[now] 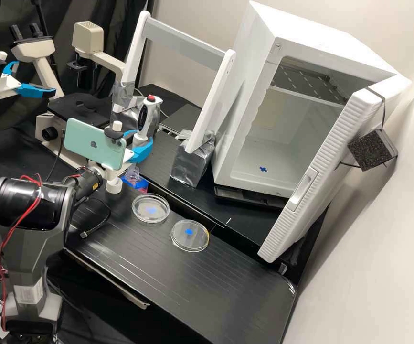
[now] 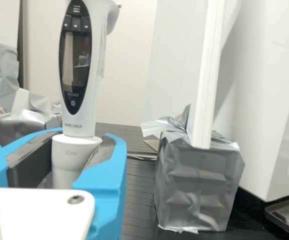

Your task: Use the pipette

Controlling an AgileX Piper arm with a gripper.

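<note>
the white hand with blue fingers (image 1: pixel 144 137) clasps the white, red-topped plastic pipette (image 1: pixel 145 119) above the black surface (image 1: pixel 245 286); its long axis is near upright, red end toward twelve o'clock.

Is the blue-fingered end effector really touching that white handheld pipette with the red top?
Touching. The wrist view shows the end effector closed around the pipette, its dark pads against both sides of the lower part.

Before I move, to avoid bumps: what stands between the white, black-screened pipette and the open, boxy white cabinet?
A silver foil-wrapped block bearing a slanting white post, in both views.
</note>
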